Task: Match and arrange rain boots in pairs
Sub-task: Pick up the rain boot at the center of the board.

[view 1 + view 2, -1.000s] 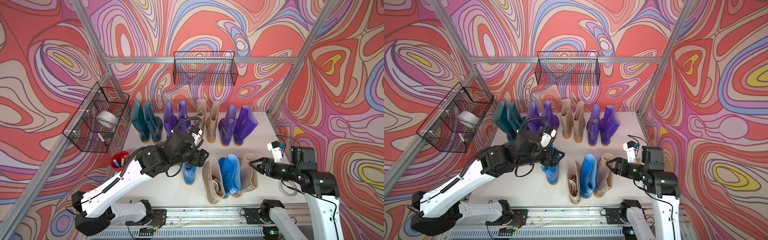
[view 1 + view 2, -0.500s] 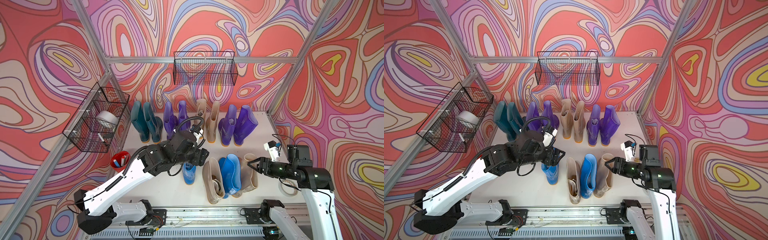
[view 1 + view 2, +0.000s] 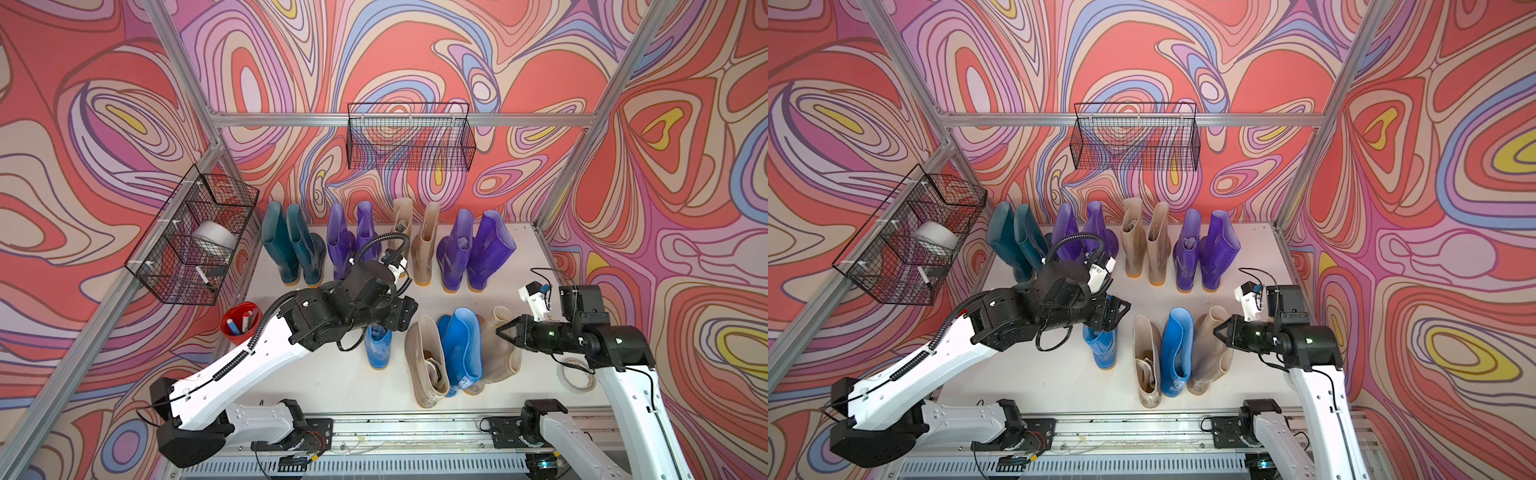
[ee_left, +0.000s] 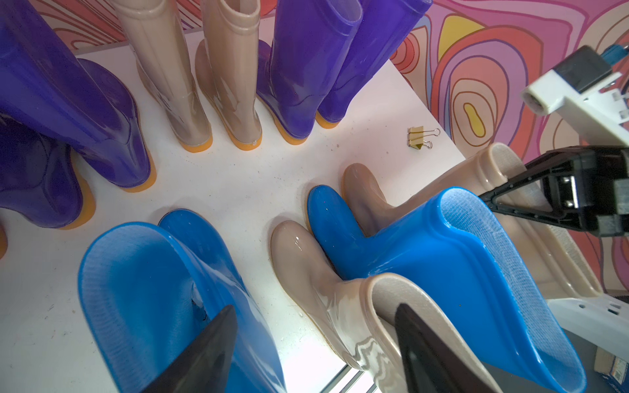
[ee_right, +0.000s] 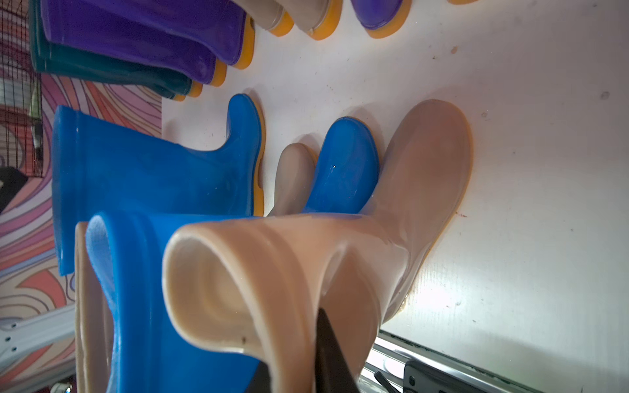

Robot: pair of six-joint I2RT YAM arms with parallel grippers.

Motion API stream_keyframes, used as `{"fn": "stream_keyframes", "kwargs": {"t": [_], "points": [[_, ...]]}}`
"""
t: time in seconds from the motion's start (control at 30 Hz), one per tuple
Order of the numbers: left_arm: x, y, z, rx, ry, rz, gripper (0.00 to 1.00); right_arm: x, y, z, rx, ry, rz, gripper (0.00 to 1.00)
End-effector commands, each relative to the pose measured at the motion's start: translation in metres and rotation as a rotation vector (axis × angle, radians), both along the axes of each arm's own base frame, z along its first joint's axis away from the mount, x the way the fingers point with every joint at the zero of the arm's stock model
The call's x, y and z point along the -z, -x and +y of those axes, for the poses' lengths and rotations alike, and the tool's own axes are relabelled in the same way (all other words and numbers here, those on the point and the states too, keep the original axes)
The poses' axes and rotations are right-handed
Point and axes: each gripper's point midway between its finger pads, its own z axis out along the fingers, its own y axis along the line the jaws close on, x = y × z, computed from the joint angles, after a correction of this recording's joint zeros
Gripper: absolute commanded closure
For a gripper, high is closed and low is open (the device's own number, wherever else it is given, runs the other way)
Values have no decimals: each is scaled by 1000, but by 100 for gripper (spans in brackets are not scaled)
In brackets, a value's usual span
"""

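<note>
Along the back stand rain boots in pairs: teal [image 3: 291, 245], purple [image 3: 345, 241], beige [image 3: 415, 237], purple [image 3: 478, 249]. In front stand a blue boot [image 3: 378, 345], a beige boot [image 3: 426, 365], a second blue boot [image 3: 461, 349] and a rightmost beige boot [image 3: 505, 361] [image 5: 408, 204]. My right gripper [image 3: 500, 332] [image 5: 292, 371] is shut on that rightmost beige boot's top rim, one finger inside the shaft. My left gripper [image 3: 405, 316] [image 4: 313, 340] hangs open above the gap between the left blue boot [image 4: 143, 289] and the front beige boot [image 4: 316, 272], holding nothing.
A red cup [image 3: 241, 324] with pens stands at the table's left. A tape roll [image 3: 575, 374] lies under the right arm, and a binder clip [image 4: 420, 137] lies near the right edge. Wire baskets hang on the left wall [image 3: 191, 241] and the back wall [image 3: 409, 137].
The right gripper's jaws have closed on the rightmost beige boot's rim. The left arm has hardly moved and stays open.
</note>
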Motion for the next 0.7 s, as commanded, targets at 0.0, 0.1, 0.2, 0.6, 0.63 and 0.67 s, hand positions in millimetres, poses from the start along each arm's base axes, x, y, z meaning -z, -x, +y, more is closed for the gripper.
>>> {"fn": "stream_keyframes", "kwargs": {"t": [0.0,0.1,0.2,0.6,0.63,0.67], "points": [[-9,-2,2,-5,-2,-27,25,-17,-16,-9,43,53,-97,91],[-10,-1,4,-7,0,-29,25,-20,-22,-19,83,98,-112,96],[-10,0,8,-15,-1,-35,25,-28,-24,-30,131,154,-149,99],[-13,0,15,-33,9,-58,23,-49,-47,-76,234,421,-211,100],[-13,0,15,-32,11,-59,23,-46,-51,-79,235,441,-211,100],[-13,0,15,-32,10,-58,23,-44,-57,-82,235,459,-215,100]]}}
